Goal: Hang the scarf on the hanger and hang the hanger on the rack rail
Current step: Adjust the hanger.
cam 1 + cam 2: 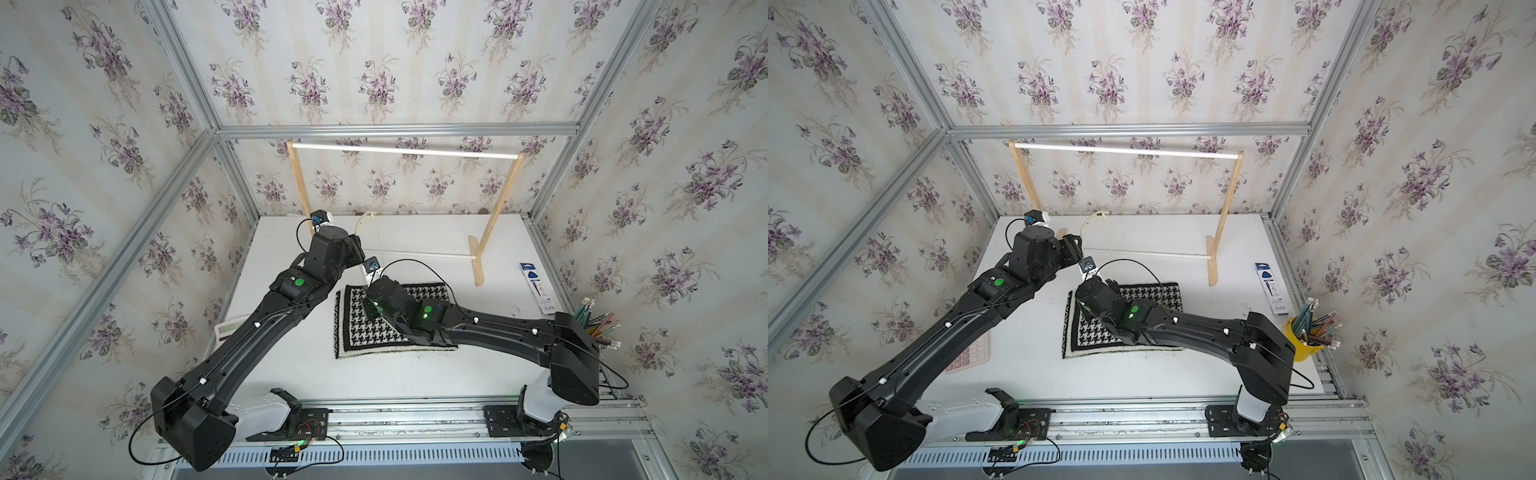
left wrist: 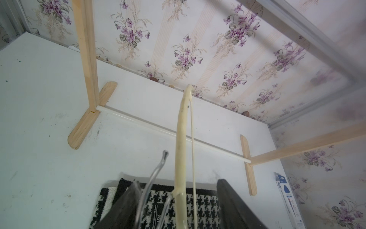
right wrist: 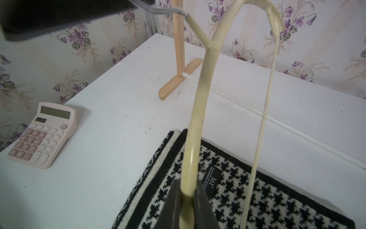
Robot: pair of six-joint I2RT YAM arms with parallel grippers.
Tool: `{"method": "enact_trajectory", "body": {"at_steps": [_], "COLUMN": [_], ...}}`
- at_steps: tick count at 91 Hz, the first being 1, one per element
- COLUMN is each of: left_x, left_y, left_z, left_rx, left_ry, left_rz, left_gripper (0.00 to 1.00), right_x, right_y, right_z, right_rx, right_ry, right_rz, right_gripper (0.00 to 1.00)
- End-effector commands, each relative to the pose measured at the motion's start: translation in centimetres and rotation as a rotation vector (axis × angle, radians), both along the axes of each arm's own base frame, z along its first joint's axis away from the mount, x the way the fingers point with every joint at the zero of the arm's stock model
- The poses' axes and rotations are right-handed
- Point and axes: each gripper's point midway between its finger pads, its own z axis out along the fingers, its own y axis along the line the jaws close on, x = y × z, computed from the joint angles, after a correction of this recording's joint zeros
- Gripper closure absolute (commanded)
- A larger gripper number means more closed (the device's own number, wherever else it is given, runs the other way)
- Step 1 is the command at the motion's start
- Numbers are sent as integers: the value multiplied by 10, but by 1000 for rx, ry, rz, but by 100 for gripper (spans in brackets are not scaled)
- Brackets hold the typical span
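Partly, the right arm covers the scarf; right gripper clamps the hanger, left gripper stands open.

Houndstooth scarf lies flat (label up); cream hanger stands upright above it.

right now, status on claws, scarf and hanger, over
Left claw open around silver hook. Right claw shut on thin cream curved hanger. Black-and-white houndstooth knitted scarf flat on white table, not hung. Wooden rack just beyond.
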Motion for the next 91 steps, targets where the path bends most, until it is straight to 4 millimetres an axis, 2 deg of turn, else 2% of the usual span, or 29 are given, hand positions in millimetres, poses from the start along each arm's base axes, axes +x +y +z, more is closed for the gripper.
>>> {"method": "enact_trajectory", "body": {"at_steps": [1, 16, 62, 75, 91], "left_x": [-9, -11, 2, 5, 5], "left_y": [-3, -9, -23, -25, -24], "left_z": [-7, -1, 8, 7, 10], "left_rx": [34, -4, -67, -72, -69], "left_ry": [16, 3, -41, -41, -48], "left_rz": [-51, -80, -90, -90, -85], "left_gripper": [37, 37, 38, 44, 60], "right_x": [3, -3, -10, -10, -10], "right_y": [9, 5, 14, 14, 16], "right_z": [48, 61, 57, 55, 52], "right_rx": [186, 267, 288, 280, 274], "right_ry": [-82, -102, -75, -72, -66], "right_rz": [5, 27, 80, 82, 84], "right_gripper": [100, 100, 100, 100, 100]}}
